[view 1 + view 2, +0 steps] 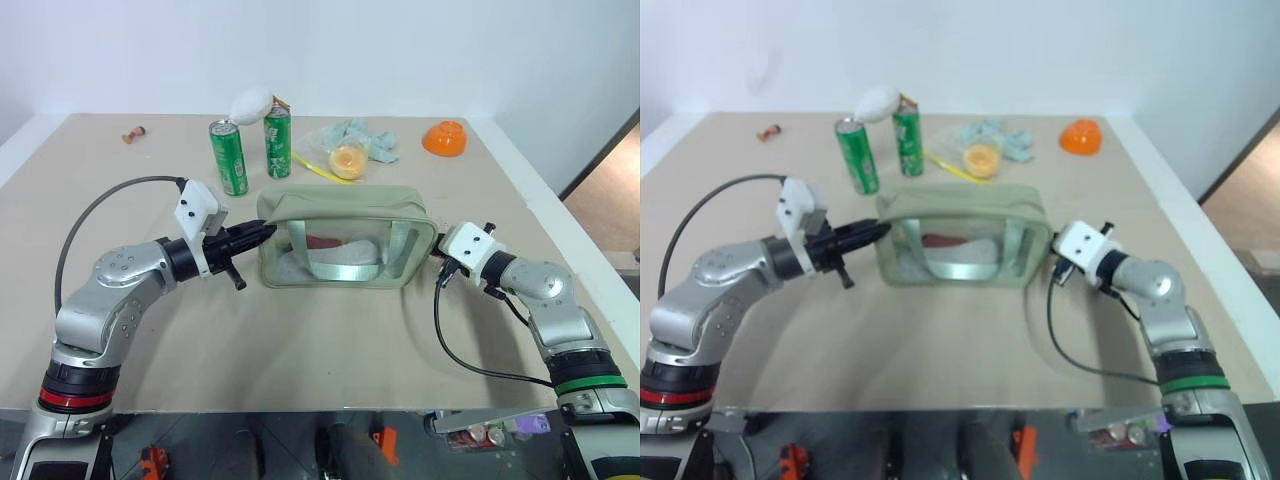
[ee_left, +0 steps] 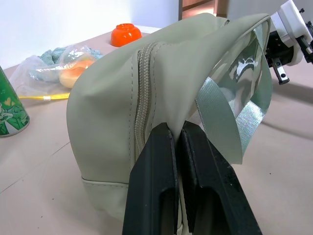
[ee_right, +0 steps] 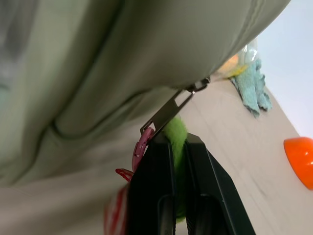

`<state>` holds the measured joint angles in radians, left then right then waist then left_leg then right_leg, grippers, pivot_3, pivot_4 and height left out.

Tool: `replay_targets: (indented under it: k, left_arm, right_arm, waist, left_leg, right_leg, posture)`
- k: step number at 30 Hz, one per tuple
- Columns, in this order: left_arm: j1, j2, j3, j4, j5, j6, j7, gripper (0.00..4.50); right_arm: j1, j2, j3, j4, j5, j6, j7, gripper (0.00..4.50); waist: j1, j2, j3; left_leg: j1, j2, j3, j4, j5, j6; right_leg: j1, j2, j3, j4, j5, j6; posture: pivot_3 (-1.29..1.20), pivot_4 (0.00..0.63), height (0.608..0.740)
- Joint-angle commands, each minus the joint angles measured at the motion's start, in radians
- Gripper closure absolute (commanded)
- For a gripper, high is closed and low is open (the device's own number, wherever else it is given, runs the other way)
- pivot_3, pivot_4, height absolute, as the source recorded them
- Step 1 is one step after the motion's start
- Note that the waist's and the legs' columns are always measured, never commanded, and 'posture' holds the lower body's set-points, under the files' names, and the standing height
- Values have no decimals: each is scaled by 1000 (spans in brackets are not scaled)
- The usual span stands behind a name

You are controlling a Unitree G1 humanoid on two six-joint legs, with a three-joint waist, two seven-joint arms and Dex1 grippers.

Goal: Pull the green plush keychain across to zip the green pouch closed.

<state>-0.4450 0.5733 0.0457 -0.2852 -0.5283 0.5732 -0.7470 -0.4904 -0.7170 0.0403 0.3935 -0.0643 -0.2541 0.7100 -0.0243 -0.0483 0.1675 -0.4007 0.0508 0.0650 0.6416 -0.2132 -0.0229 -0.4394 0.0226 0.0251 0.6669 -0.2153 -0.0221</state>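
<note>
A: On the counter [image 1: 330, 330], we find the pouch [image 1: 345, 240] standing upright near the middle, its zipper running along the top panel. The left gripper [image 2: 177, 132] sits at the pouch's left end, fingers pressed together on a fold of the fabric just beside the zipper's end.

B: Confirmed. At the opposite end, the right gripper [image 3: 178, 139] is clamped on the keychain [image 3: 176, 134]. We see the lime plush pinched between the two black fingers, right below the pouch's end wall. A metal zipper pull [image 3: 171, 110] leads from the pouch's seam down to the keychain, with a pink clip [image 3: 142, 147] beside it.

A: Contents of the pouch?

B: Through the clear window we make out something red [image 1: 322, 241] and something white; we cannot tell what they are. A webbing strap [image 1: 345, 268] loops across the front.

A: Behind the pouch we note two green cans [image 1: 230, 157], a thin yellow stick [image 1: 312, 166], a plastic bag [image 1: 350, 150] with a yellow item, and an orange bowl [image 1: 445, 138] well apart, toward the far right corner.
</note>
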Motion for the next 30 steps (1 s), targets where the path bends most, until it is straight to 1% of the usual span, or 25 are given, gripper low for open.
replay_targets:
  k: [1,4,6,7,8,10,11,13,15,17,19,21,24,27,30]
  left_arm:
    - [-19,8,29,-7,-2,7,19,4500]
    - [-21,1,32,1,-5,12,28,4500]
    - [-24,-5,40,15,-12,12,29,4500]
    - [-26,-8,44,19,-15,8,29,4500]
    - [-28,-10,47,23,-19,4,28,3735]
    - [-31,-8,49,27,-19,-6,23,3085]
    - [-31,-5,55,32,-12,-21,22,2879]
    - [-34,-1,91,38,-17,-47,27,2038]
    - [-35,-1,124,38,-25,-70,34,1439]
    - [-12,0,170,9,-32,-79,60,699]
    - [43,-12,222,-26,-15,-91,124,26]
    - [138,-20,243,-72,21,-122,159,26]
    - [254,-55,248,-143,36,-130,217,26]
    - [385,-70,165,-196,139,-172,250,26]
    - [495,-99,71,-211,186,-208,240,26]
  right_arm:
    - [-10,6,-1,28,-7,-25,-9,4422]
    - [-2,25,-40,16,56,-1,-2,4422]
    - [10,50,-97,-39,183,92,37,3751]
    - [15,59,-125,-69,230,139,39,3525]
    - [25,62,-157,-109,285,187,47,3116]
    - [47,57,-198,-171,348,246,56,2444]
    - [72,44,-217,-207,378,273,74,2192]
    - [143,8,-257,-279,423,317,118,1397]
    - [199,-19,-287,-328,450,348,145,767]
    - [274,-43,-326,-371,478,380,163,21]
    - [352,-56,-361,-397,488,390,177,0]
    - [416,-48,-380,-416,486,381,171,0]
    - [472,-26,-380,-449,484,377,157,0]
    - [493,2,-353,-486,481,371,151,0]
    - [501,54,-294,-560,492,397,144,0]
  waist:
    - [0,0,0]
    - [0,0,0]
    - [0,0,0]
    - [0,0,0]
    - [1,0,0]
    - [2,0,0]
    - [2,0,0]
    - [4,0,0]
    - [4,0,0]
    - [4,0,0]
    - [3,0,0]
    - [-1,1,0]
    - [-4,0,0]
    - [-3,0,0]
    - [-4,1,-1]
  left_leg:
    - [0,0,0,0,0,0]
    - [2,1,0,0,0,0]
    - [3,1,0,0,0,0]
    - [3,1,0,0,0,0]
    - [3,1,0,0,0,0]
    - [3,1,-1,0,0,0]
    - [2,1,-1,0,0,0]
    - [2,1,-1,0,0,0]
    - [1,1,0,-1,0,0]
    - [1,1,0,-1,0,0]
    - [1,1,-1,-1,0,0]
    - [3,1,0,-2,0,1]
    - [6,1,2,-4,0,1]
    - [7,1,1,-3,1,2]
    - [11,0,2,-3,2,3]
  right_leg:
    - [0,0,0,0,0,0]
    - [2,1,0,0,0,0]
    - [2,2,0,0,0,-1]
    - [3,2,-1,0,0,-1]
    - [3,2,-1,0,0,-1]
    - [3,2,-1,0,0,-1]
    - [2,2,-1,0,0,-1]
    - [2,1,0,0,0,-1]
    - [2,1,-1,-1,0,1]
    - [2,-1,-1,-1,-1,1]
    - [2,-2,-1,-1,-1,1]
    - [3,-3,0,-1,-1,1]
    - [4,-3,2,-1,-1,1]
    - [4,-2,1,0,0,1]
    - [7,-3,2,-1,0,0]
  posture:
    - [0,150,740]
    - [0,150,740]
    - [0,150,740]
    - [0,150,740]
    - [0,150,740]
    - [0,150,740]
    - [0,150,740]
    - [0,150,740]
    - [0,150,740]
    - [0,150,740]
    - [0,150,740]
    - [0,150,740]
    - [0,150,740]
    - [0,150,740]
    - [0,150,740]
